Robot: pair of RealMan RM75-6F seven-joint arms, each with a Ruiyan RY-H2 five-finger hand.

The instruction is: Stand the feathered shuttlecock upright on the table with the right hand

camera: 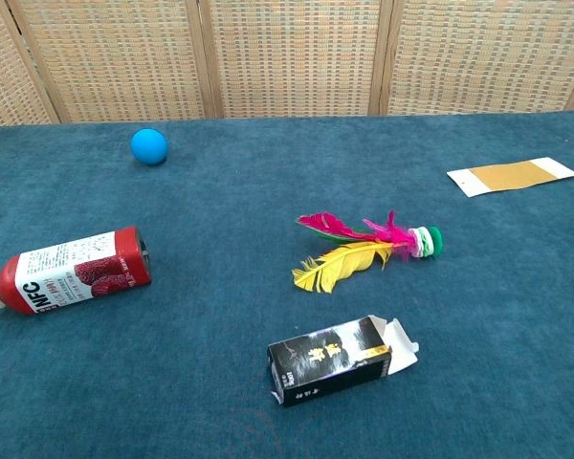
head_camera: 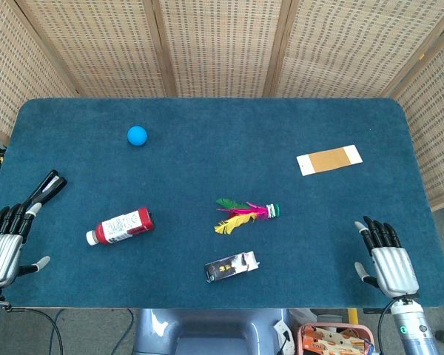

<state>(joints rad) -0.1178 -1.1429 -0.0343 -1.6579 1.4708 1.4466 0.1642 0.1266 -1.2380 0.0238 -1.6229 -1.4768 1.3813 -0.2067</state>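
Observation:
The feathered shuttlecock (head_camera: 246, 214) lies on its side in the middle of the blue table, green, pink and yellow feathers pointing left and its white-and-green base at the right end. The chest view shows the shuttlecock (camera: 368, 251) flat on the cloth as well. My right hand (head_camera: 387, 259) is held open above the table's front right corner, well to the right of the shuttlecock and apart from it. My left hand (head_camera: 5, 242) is held open above the front left edge, holding nothing. Neither hand shows in the chest view.
A red juice bottle (head_camera: 120, 225) lies on its side left of centre. A small black carton (head_camera: 231, 267) lies in front of the shuttlecock. A blue ball (head_camera: 137, 134) sits at the back left, a tan card (head_camera: 329, 160) at the right, a black object (head_camera: 47, 189) near my left hand.

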